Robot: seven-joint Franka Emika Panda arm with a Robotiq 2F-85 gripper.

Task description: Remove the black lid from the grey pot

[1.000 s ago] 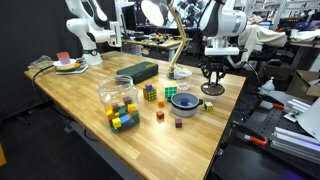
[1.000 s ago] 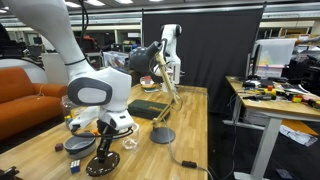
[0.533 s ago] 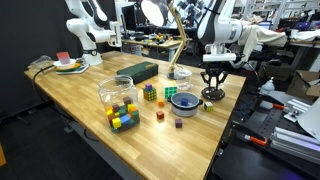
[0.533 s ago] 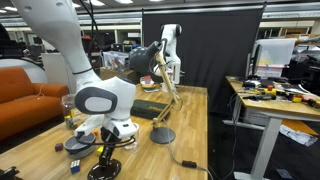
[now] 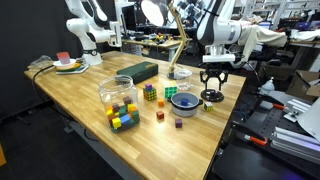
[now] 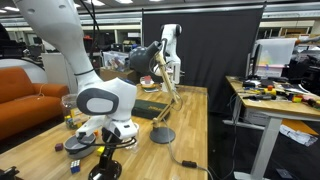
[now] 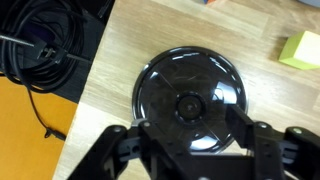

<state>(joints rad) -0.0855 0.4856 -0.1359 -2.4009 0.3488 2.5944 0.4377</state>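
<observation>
The black lid (image 7: pixel 190 80) lies flat on the wooden table, its central knob (image 7: pixel 188 104) facing up. My gripper (image 7: pixel 190 122) hangs straight over it, open, one finger on each side of the knob and clear of it. In an exterior view the lid (image 5: pixel 211 97) rests near the table's edge, beside the grey pot (image 5: pixel 184 100), which stands uncovered and shows a blue cube inside. The gripper (image 5: pixel 212 88) is just above the lid. From the opposite side the lid (image 6: pixel 105 171) sits below the gripper (image 6: pixel 105 158), with the pot (image 6: pixel 78 146) close by.
A clear jar of coloured cubes (image 5: pixel 118 95), a dark green box (image 5: pixel 138 71), a puzzle cube (image 5: pixel 150 92) and small loose cubes (image 5: pixel 159 116) stand left of the pot. A lamp base (image 5: pixel 180 72) is behind it. Black cables (image 7: pixel 40 50) hang off the table edge by the lid.
The gripper came down with the lid and set it on the table beside the pot. Its jaws have since spread off the knob.
</observation>
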